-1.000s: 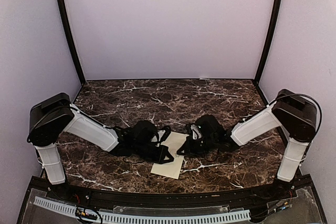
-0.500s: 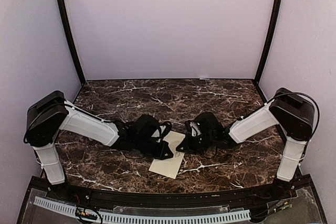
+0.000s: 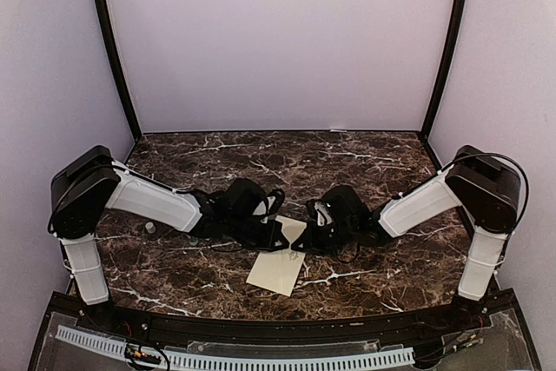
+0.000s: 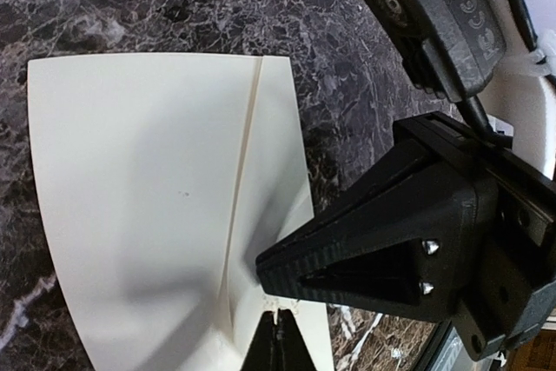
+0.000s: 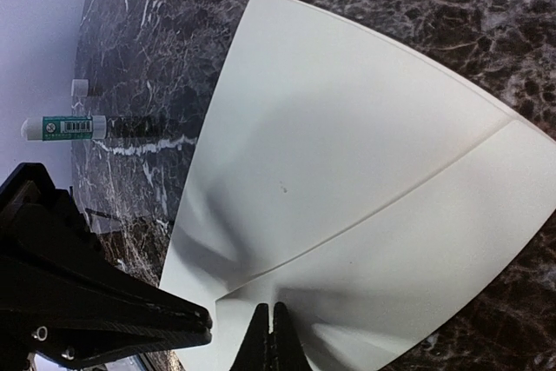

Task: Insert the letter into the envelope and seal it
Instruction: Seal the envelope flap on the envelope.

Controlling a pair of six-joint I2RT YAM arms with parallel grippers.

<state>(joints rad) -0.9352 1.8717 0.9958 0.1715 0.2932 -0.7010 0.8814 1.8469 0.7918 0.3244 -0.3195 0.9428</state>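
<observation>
The envelope [image 3: 280, 274] lies flat on the marble table [image 3: 365, 171], a cream rectangle with its flap folded down along a crease and a small mark in the middle [image 4: 139, 180] [image 5: 347, 171]. My left gripper [image 4: 280, 326] is shut, its tips at the envelope's middle beside the crease. My right gripper [image 5: 269, 319] is shut too, with its tips at the middle. The two grippers meet nearly tip to tip over the middle [image 3: 280, 239] [image 3: 301, 242]. The letter is hidden.
A glue stick [image 5: 65, 126] lies on the table to the left of the envelope, with its small white cap [image 5: 80, 87] standing beside it. A small white object [image 3: 149, 227] shows under the left arm. The booth's walls close in three sides.
My left gripper has slid away from the near edge toward the envelope's far end, and its forearm has lifted, uncovering the small white object. The right gripper has barely moved.
</observation>
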